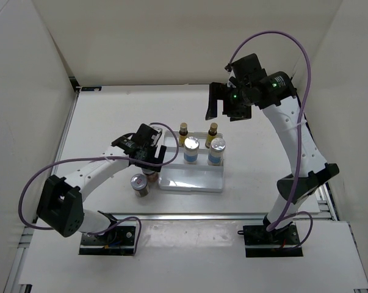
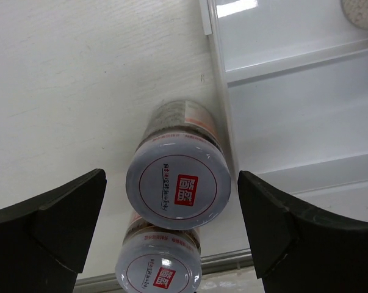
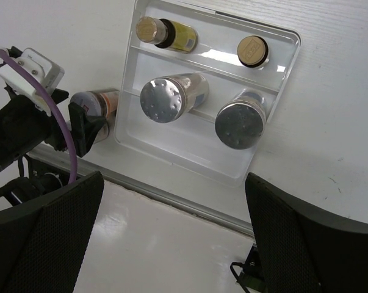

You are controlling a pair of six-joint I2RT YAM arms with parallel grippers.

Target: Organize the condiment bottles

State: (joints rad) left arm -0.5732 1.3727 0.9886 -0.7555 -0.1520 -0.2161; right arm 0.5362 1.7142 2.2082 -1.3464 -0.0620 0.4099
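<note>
Table (image 1: 110, 116): white, walled on three sides.

Tray (image 1: 190, 180): white and ridged, about mid-table, a little toward the near edge.

Right gripper (image 3: 174, 235): hangs high over the far right part of the table. Fingers are wide apart and hold nothing.

Left gripper (image 2: 170, 207): low at the tray's left side. Its fingers (image 2: 55, 220) are spread either side of a jar and touch nothing that we can see.

Two clear-blue bottles (image 1: 191, 148) (image 1: 217, 149): upright in the tray's middle row, silver caps up.

Two short jars: both stand on the table, off the tray's left edge by its near-left corner. One (image 2: 177, 183) sits just beside the tray wall, between the left fingers. The other (image 2: 162, 268) is close behind it, toward the near edge; we cannot tell if the two touch.

Two slim yellow bottles (image 1: 183, 131) (image 1: 212, 131): upright in the tray's far row.

Handling, as we judge it: the jar looks rigid, probably glass, light and squat, so it is unlikely to tip. The glossy lid is a poor hold. We would grip across the labelled body just below the lid and squeeze moderately. The hazards are the tray wall, hard against one side, and the neighbouring jar.
</note>
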